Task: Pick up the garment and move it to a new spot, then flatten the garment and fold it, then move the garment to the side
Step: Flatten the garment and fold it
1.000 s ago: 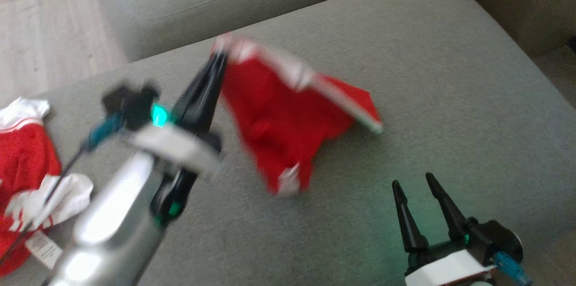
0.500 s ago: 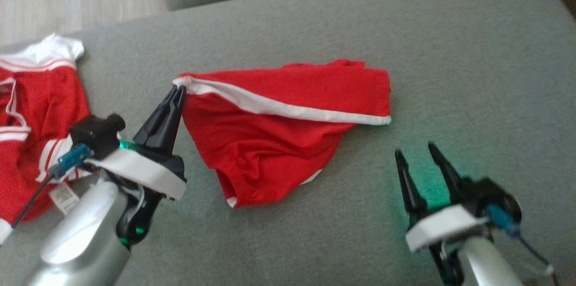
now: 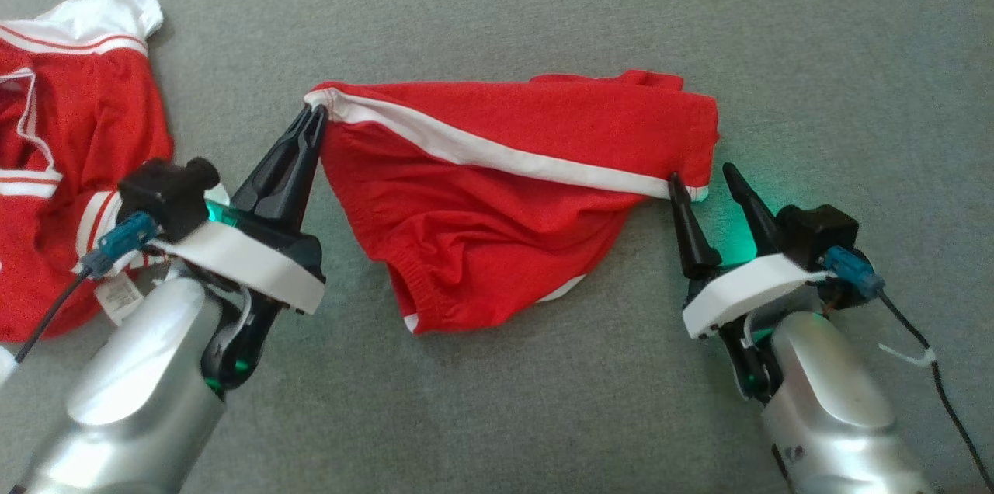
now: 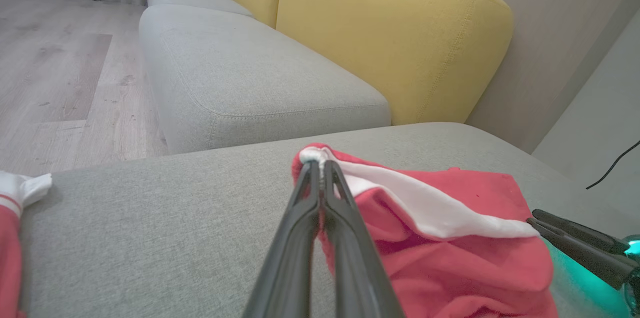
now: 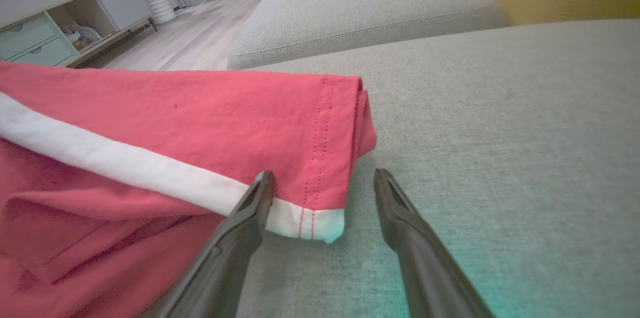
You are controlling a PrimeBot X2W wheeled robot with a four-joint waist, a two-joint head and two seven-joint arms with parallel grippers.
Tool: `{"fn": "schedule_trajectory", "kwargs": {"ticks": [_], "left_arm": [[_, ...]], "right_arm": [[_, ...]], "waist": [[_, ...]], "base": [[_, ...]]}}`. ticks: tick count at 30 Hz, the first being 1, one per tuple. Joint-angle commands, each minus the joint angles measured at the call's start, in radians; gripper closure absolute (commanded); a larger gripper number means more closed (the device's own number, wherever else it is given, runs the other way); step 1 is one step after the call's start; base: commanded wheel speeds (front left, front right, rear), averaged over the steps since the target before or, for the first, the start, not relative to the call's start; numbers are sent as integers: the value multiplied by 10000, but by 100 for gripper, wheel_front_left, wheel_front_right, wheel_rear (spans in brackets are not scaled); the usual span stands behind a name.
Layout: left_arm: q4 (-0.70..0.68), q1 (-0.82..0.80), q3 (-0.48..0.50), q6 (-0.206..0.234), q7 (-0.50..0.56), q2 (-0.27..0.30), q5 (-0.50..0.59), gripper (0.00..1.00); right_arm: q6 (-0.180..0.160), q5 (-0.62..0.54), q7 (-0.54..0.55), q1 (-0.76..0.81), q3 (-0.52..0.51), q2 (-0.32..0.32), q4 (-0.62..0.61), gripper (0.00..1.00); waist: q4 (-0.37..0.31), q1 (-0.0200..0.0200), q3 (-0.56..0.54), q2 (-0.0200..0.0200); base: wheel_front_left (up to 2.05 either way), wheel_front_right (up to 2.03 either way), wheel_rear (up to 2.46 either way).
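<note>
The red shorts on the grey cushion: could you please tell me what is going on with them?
The robot's left claw is shut on one corner of the red fabric shorts with a white stripe, which lie crumpled on the grey upholstered cushion. Its right claw is open, fingers straddling the opposite white-edged corner, not yet gripping. A second red and white garment lies to the left.
</note>
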Motion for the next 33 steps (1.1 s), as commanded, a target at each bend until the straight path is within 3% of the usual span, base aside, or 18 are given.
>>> {"fn": "schedule_trajectory", "kwargs": {"ticks": [1, 9, 13, 14, 15, 16, 25, 33], "left_arm": [[-252, -543, 359, -17, -18, 395, 128, 100], [-108, -616, 275, -28, -100, 358, 131, 100], [7, -609, 253, -33, -184, 322, 104, 100], [32, -606, 250, -34, -209, 314, 96, 100], [57, -604, 246, -35, -231, 305, 86, 100], [80, -603, 245, -36, -252, 298, 75, 100], [217, -539, 192, -51, -515, 267, 77, 100], [-210, -1285, -8, -102, -652, 565, 506, 100]], "right_arm": [[-7, 388, -40, -312, 390, -16, -25, 0], [-7, 2989, -40, -406, 1166, -16, 591, 0], [-7, 3565, -40, -461, 1752, -16, 954, 13], [-7, 3624, -40, -481, 1879, -16, 1034, 25], [-7, 3701, -40, -504, 1988, -16, 1102, 57], [-7, 3746, -40, -536, 2088, -16, 1151, 100], [-7, 3630, -40, -576, 2208, -59, 1079, 100], [-7, 2794, -40, -785, 174, -733, -1705, 100]], "waist": [[91, -2, 77, 0], [226, -2, 18, 0], [230, -2, -77, 0], [227, -2, -102, 0], [225, -2, -124, 0], [220, -2, -146, 0], [167, -2, -515, 0], [24, -2, -1097, 0]], "base": [[0, 0, 0], [0, 0, 0], [0, 0, 0], [0, 0, 0], [0, 0, 0], [0, 0, 0], [0, 0, 0], [0, 0, 0]]}}
